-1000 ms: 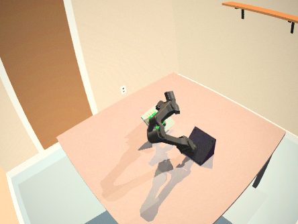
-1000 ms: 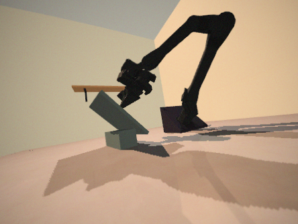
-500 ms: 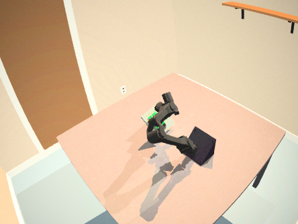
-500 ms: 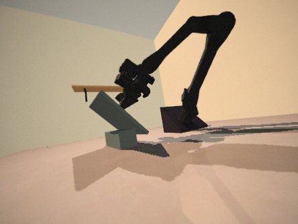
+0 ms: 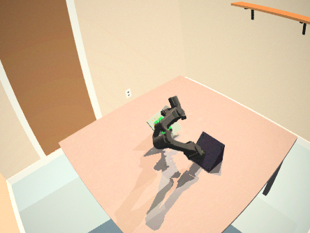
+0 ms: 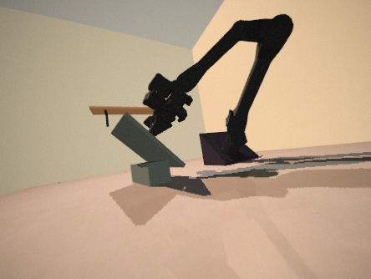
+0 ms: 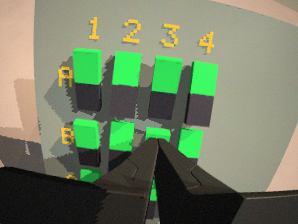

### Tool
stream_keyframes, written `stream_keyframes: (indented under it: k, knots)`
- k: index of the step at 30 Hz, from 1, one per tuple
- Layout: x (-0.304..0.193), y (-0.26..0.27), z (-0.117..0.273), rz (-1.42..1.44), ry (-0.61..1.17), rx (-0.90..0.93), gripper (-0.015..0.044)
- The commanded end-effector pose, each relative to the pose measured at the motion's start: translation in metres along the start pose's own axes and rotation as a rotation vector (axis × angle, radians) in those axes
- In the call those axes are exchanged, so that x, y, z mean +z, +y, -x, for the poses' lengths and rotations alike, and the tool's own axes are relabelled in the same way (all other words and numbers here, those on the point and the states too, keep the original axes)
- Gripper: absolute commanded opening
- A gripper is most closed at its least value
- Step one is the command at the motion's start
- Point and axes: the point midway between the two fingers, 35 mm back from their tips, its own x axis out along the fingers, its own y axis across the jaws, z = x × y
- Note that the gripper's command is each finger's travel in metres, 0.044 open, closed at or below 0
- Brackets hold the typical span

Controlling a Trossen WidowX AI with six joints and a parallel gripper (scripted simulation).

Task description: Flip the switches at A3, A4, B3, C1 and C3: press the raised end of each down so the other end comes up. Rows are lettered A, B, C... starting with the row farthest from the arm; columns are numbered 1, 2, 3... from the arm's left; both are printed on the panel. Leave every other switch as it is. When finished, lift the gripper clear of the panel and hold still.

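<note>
The tilted grey-green panel (image 5: 176, 128) (image 6: 139, 139) (image 7: 250, 100) carries green-and-dark switches. In the wrist view A1 (image 7: 87, 67), A2 (image 7: 127, 70), A3 (image 7: 167, 75) and A4 (image 7: 204, 79) show whole. All four have green upper ends and dark lower ends of similar length, so their tilts look the same. B1 (image 7: 86, 134) and B2 (image 7: 122, 135) show mostly; B4 (image 7: 190, 143) shows partly. My gripper (image 7: 154, 145) (image 6: 153, 134) is shut and empty, its tips over the green end of B3 (image 7: 158, 132). Contact cannot be told. The fingers hide most of row C; C1 (image 7: 90, 175) shows only its top.
The panel rests on a grey-green block (image 6: 150, 174) on the pink table (image 5: 115, 146) (image 6: 125, 251). The arm's base stands at a dark wedge (image 5: 211, 150) (image 6: 212, 152). An orange shelf (image 5: 276, 12) is on the wall.
</note>
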Motion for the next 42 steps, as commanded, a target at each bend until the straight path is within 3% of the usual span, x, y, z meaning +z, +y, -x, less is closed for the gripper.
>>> stream_keyframes:
  k: [1, 42]
  knots:
    - [-0.0004, -0.0006, -0.0002, -0.003, 0.001, -0.003, 0.0000]
    - [-0.0002, -0.0005, -0.0057, -0.003, 0.001, -0.003, 0.0000]
